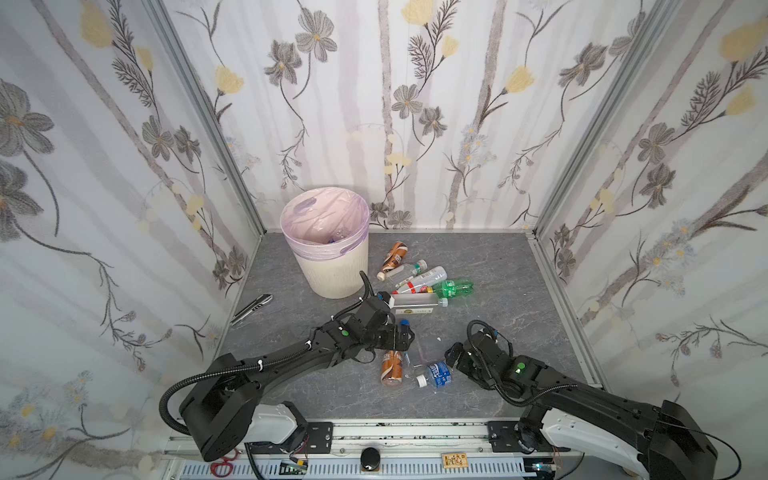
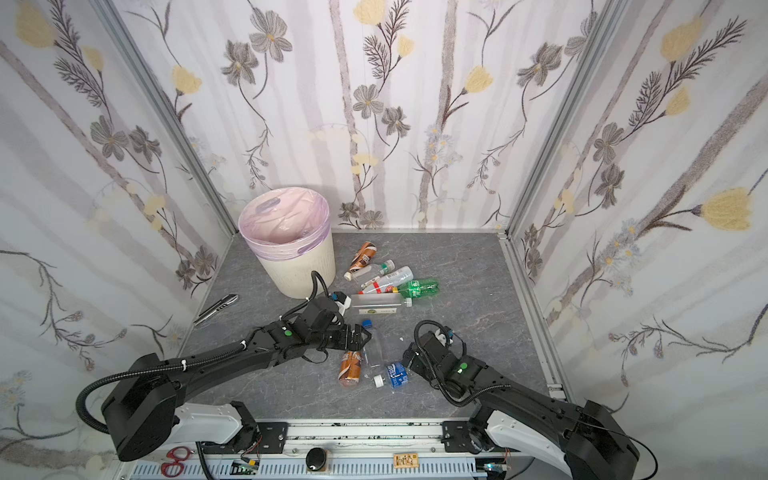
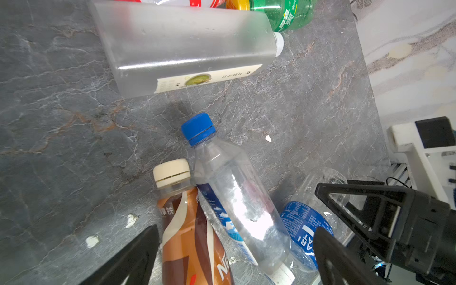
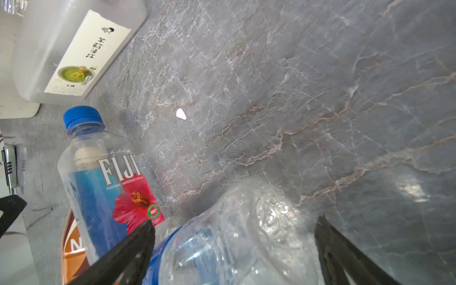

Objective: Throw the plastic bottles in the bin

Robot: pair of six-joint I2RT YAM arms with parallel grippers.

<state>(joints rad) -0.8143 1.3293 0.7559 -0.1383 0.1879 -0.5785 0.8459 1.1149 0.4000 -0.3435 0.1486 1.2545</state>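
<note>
Bin [image 1: 332, 272], round cream ribbed plastic with pink liner, back left on grey marbled table [image 1: 498, 270], clear bottle [image 1: 340, 236] inside. Heap of plastic bottles [image 1: 424, 282] just right of it. Left gripper [image 3: 237, 229]: fingers spread wide, empty, above brown coffee bottle [image 3: 187, 234] and clear blue-capped bottle [image 3: 234, 192]. Right gripper [image 4: 235, 222]: fingers wide apart, straddling crushed blue-labelled bottle [image 4: 234, 246], not clamping it.

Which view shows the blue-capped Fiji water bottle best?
The right wrist view: the Fiji bottle sits close, label readable. The left wrist view shows its blue cap and clear back. In both top views it is small, partly under the left arm.
</note>
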